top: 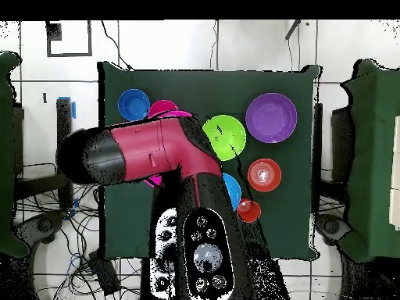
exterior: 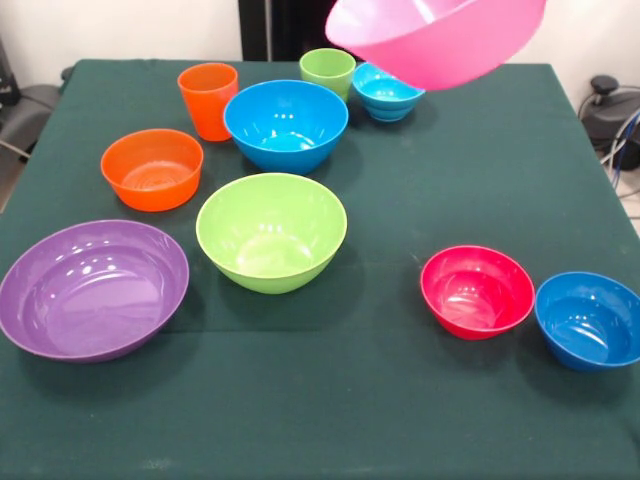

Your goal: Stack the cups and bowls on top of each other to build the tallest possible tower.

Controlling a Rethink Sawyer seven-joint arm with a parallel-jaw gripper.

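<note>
Pink bowl [exterior: 440, 40] aloft, tilted

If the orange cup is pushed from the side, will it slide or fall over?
The orange cup stands upright and is taller than wide, so a high push would probably tip it. It looks like glossy plastic, likely light. On the green cloth it may catch rather than slide.

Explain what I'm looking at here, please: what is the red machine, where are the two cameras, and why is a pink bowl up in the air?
The red and black machine is a robot arm. One camera faces it across the green table; the other looks straight down. The pink bowl is off the table, tilted, presumably carried by the arm; its gripper is hidden. On the cloth sit a purple bowl, a lime bowl, a large blue bowl, an orange bowl, a red bowl, two small blue bowls, an orange cup and a green cup.
</note>
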